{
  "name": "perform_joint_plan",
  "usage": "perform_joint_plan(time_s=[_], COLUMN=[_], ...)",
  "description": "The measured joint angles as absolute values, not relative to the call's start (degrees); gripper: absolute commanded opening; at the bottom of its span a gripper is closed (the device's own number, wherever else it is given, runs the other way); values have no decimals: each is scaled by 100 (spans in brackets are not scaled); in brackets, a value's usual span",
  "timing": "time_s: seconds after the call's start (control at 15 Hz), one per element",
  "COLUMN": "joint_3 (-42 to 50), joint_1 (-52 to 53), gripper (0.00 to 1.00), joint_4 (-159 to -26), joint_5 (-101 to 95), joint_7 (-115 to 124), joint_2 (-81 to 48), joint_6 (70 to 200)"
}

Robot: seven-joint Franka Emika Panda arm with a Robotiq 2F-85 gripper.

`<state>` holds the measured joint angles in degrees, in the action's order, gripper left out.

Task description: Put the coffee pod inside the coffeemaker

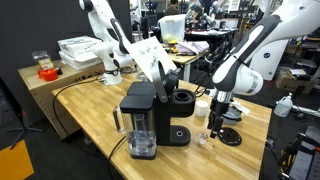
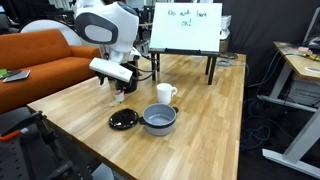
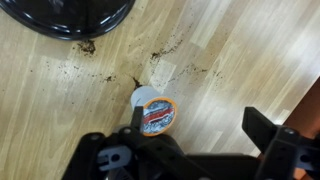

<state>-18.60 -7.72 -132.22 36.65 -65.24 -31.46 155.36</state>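
The coffee pod (image 3: 155, 113) is a small pale capsule with an orange rim and a printed foil lid, standing on the wooden table. In the wrist view my gripper (image 3: 200, 125) is open and low over the table, and the pod sits just inside its left finger, far from the right one. In an exterior view the gripper (image 1: 218, 124) hangs to the right of the black coffeemaker (image 1: 150, 118), whose round part has its lid up. In an exterior view the gripper (image 2: 118, 93) is near the table and no coffeemaker shows.
A flat black disc (image 3: 70, 15) lies close by, also seen in both exterior views (image 1: 230, 137) (image 2: 124, 120). A white cup (image 2: 165, 94) and a grey bowl (image 2: 158, 120) stand nearby. A whiteboard (image 2: 185, 27) stands at the back. Coffee grounds speckle the wood.
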Motion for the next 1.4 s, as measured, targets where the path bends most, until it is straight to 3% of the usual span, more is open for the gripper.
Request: perform_joint_plan(time_s=[0.73,1.4], joint_3=[-1616,-1728], joint_1=[-680,-682], gripper=[100,100], joint_4=[-12346,-12045], joint_5=[1630,1205], joint_7=[-5190,-4824], joint_2=[-4007,-4246], joint_6=[15420,15277])
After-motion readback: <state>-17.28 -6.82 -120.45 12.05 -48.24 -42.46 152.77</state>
